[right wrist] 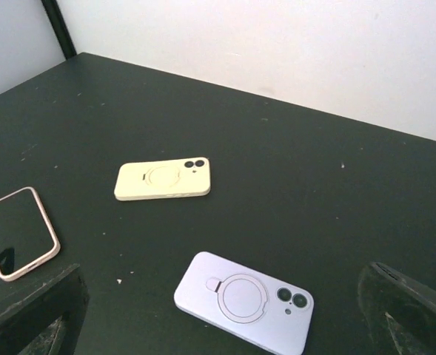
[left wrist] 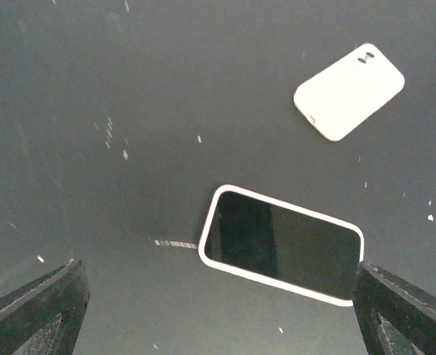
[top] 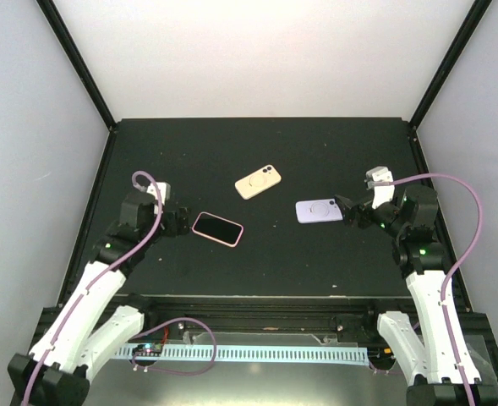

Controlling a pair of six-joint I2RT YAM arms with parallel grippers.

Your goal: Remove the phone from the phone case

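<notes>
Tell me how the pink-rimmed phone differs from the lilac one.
The pink-rimmed phone lies screen up, dark glass showing; the lilac phone lies back up, showing a ring and camera lenses. The pink-rimmed phone sits by the left gripper, the lilac phone by the right gripper. Both lie flat on the table, untouched.

We recorded both arms reaching forward from their bases at the near edge of the table. The left gripper (top: 183,222) sat low on the left side, pointing right, jaws wide apart and empty. The right gripper (top: 350,209) sat low near the right edge, pointing left, jaws equally wide and empty.
</notes>
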